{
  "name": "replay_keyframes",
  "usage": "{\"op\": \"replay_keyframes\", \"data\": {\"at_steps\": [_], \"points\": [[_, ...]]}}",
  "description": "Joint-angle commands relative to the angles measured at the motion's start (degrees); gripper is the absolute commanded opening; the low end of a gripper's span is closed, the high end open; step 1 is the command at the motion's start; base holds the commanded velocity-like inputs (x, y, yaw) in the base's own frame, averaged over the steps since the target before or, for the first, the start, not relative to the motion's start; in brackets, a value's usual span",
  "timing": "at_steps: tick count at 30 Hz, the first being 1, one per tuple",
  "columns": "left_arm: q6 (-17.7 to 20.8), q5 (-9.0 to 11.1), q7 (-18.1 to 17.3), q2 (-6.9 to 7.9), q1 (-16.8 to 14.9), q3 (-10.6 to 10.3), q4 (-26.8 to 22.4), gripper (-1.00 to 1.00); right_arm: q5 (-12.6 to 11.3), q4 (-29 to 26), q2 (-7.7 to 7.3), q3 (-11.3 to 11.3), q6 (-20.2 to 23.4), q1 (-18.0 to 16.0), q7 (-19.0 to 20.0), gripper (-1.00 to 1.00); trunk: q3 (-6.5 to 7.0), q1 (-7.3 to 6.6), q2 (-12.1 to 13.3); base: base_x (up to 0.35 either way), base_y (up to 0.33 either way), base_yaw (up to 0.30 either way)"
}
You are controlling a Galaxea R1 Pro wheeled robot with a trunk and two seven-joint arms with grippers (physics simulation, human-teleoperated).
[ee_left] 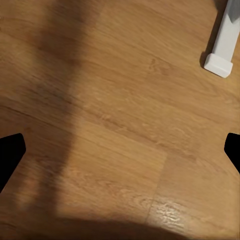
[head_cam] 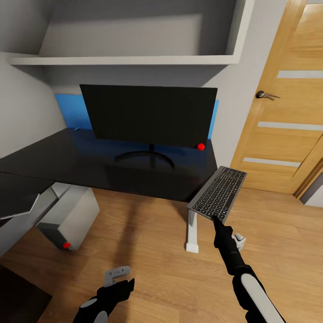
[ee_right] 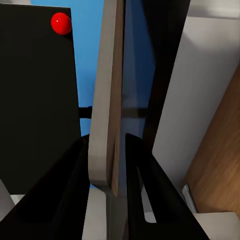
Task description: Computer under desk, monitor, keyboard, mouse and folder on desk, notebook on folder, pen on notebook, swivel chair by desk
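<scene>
shelf (head_cam: 134, 59) above | blue panel (head_cam: 72, 110) (against wall) | white leg (ee_left: 222, 47)

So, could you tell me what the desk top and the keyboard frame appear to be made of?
Desk: probably glossy black laminate or glass, since it mirrors the monitor. Keyboard: frame looks like matte silver-grey metal or painted plastic, judging by its even sheen.

- The right arm (head_cam: 251, 287) has a slim black forearm section with ribbed, jointed segments, widening away from the wrist into a white shell edged in black.
- The right gripper (ee_right: 107, 165) has two matte black, wedge-shaped fingers (ee_right: 142, 170) with smooth angled faces.
- The left arm (head_cam: 96, 307) is black with a white panel near the lower edge of the head view.
- The left gripper (head_cam: 117, 279) carries a small grey bracket-like plate with two dark holes, and its fingertips (ee_left: 11, 152) are plain black.
</scene>
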Motion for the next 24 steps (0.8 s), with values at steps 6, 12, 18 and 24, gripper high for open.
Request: {"op": "replay_keyframes", "data": {"at_steps": [6, 12, 18, 24], "points": [[0.1, 0.6, 0.6, 0.01, 0.0, -0.1, -0.1, 1.00, -1.0, 0.1, -0.07, 1.8, -0.4, 0.0, -3.6, -1.00, -0.05, 0.00, 0.0, -0.034, 0.032, 0.000], [0.1, 0.6, 0.6, 0.01, 0.0, -0.1, -0.1, 1.00, -1.0, 0.1, -0.07, 1.9, -0.4, 0.0, -3.6, -1.00, -0.05, 0.00, 0.0, -0.043, 0.044, 0.000], [0.1, 0.6, 0.6, 0.01, 0.0, -0.1, 0.3, 1.00, -0.9, 0.1, -0.07, 1.9, -0.3, 0.0, -3.5, -1.00, -0.05, 0.00, 0.0, -0.003, 0.003, 0.000], [0.1, 0.5, 0.6, 0.01, 0.0, -0.1, 0.4, 1.00, -0.9, 0.1, -0.07, 1.9, -0.3, 0.0, -3.6, -1.00, -0.05, 0.00, 0.0, 0.000, 0.000, 0.000]]}}
